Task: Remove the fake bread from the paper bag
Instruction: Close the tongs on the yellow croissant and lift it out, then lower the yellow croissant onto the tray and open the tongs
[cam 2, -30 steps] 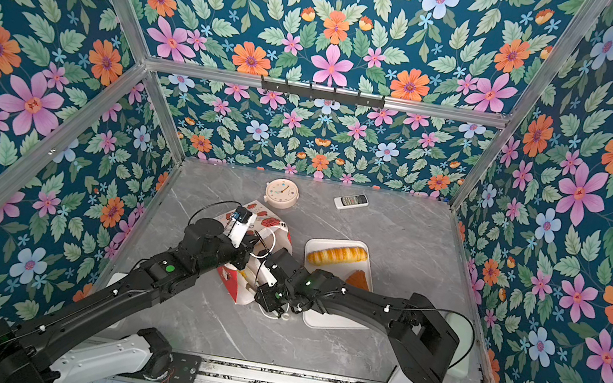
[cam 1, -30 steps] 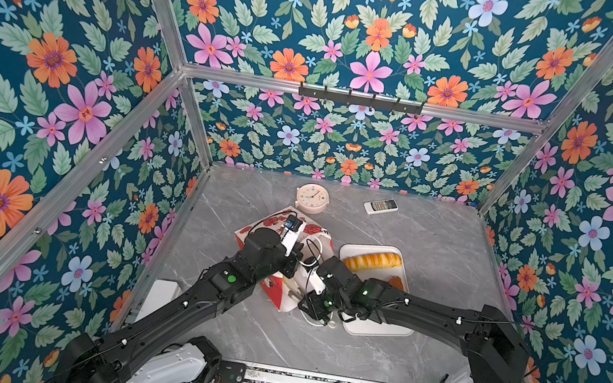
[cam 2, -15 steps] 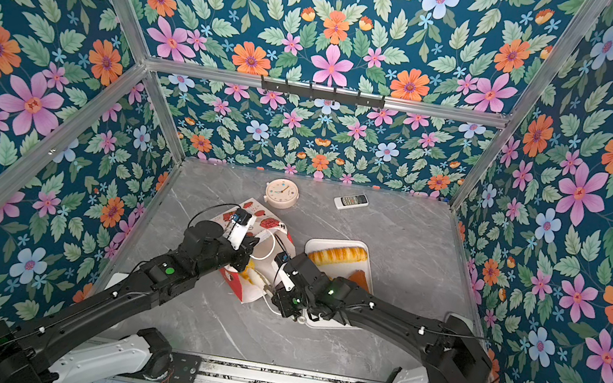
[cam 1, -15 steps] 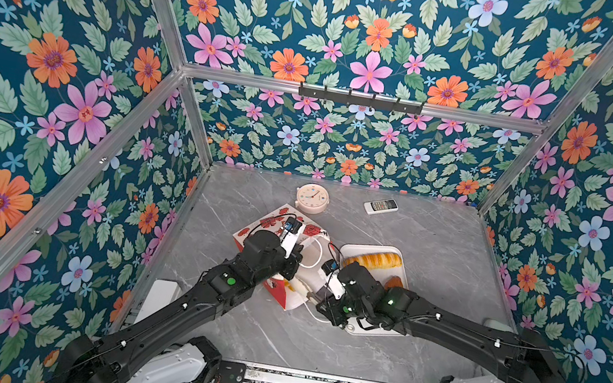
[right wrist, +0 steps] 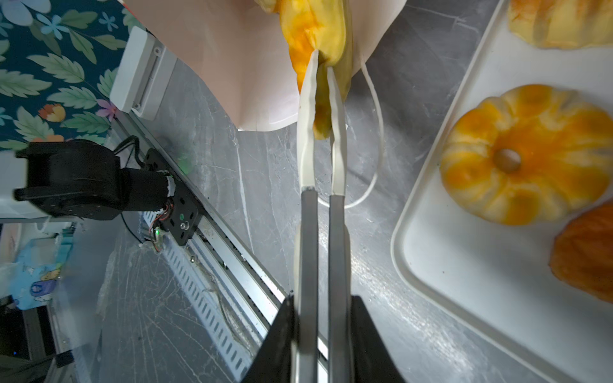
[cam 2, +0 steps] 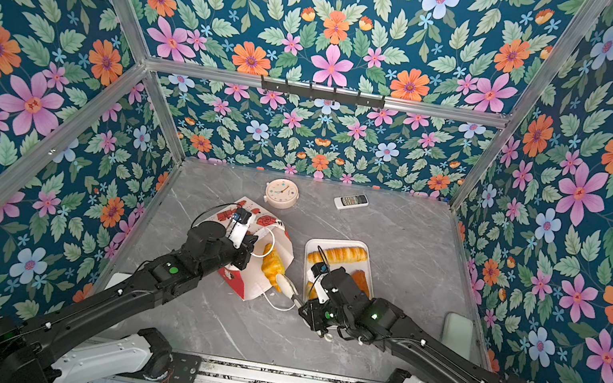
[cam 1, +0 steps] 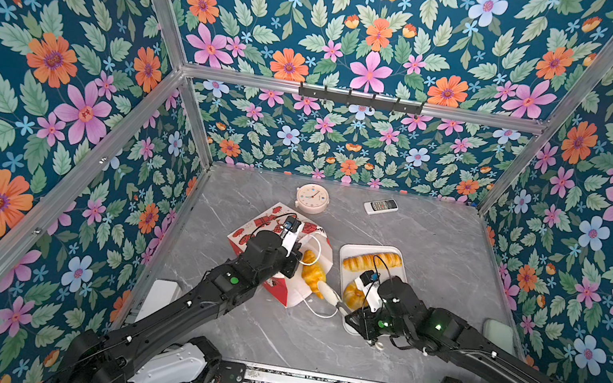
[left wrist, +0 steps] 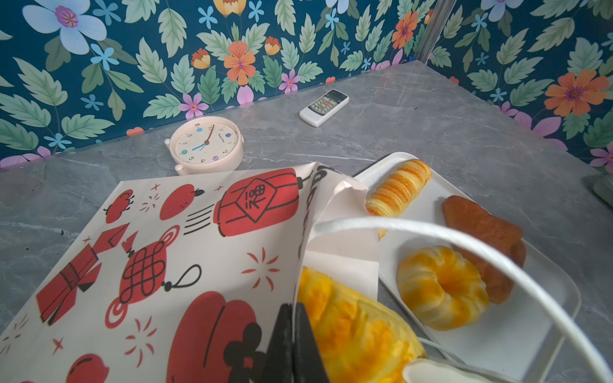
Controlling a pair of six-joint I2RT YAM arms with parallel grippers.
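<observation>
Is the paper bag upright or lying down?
Lying down: the paper bag shows its printed side upward; a croissant pokes from its mouth.

The tongs in the right gripper (right wrist: 322, 63) clamp the tip of a yellow croissant (right wrist: 310, 26) poking from the paper bag (right wrist: 215, 49).

Paper bag (left wrist: 199, 252): matt white paper, flat red and black print, creased at the mouth.
Cord handle (left wrist: 365, 222): white, smooth.
Croissant (right wrist: 318, 30): glossy moulded yellow-orange surface; plastic or foam, cannot tell.
Ring doughnut (right wrist: 527, 156): same gloss, ribbed.
Brown pastry (left wrist: 484, 238): duller, ridged.
Tray (right wrist: 447, 272): white plastic, smooth, low sheen.
Tabletop (left wrist: 431, 139): grey marble pattern, smooth, satin reflections.
Right gripper (right wrist: 322, 66): black fingers, holding tongs.
Tongs: bare grey metal, matt; tips sheathed in off-white rubbery covering.
Clock (left wrist: 205, 146): cream plastic case, glossy.
Remote (left wrist: 324, 106): white plastic.
</observation>
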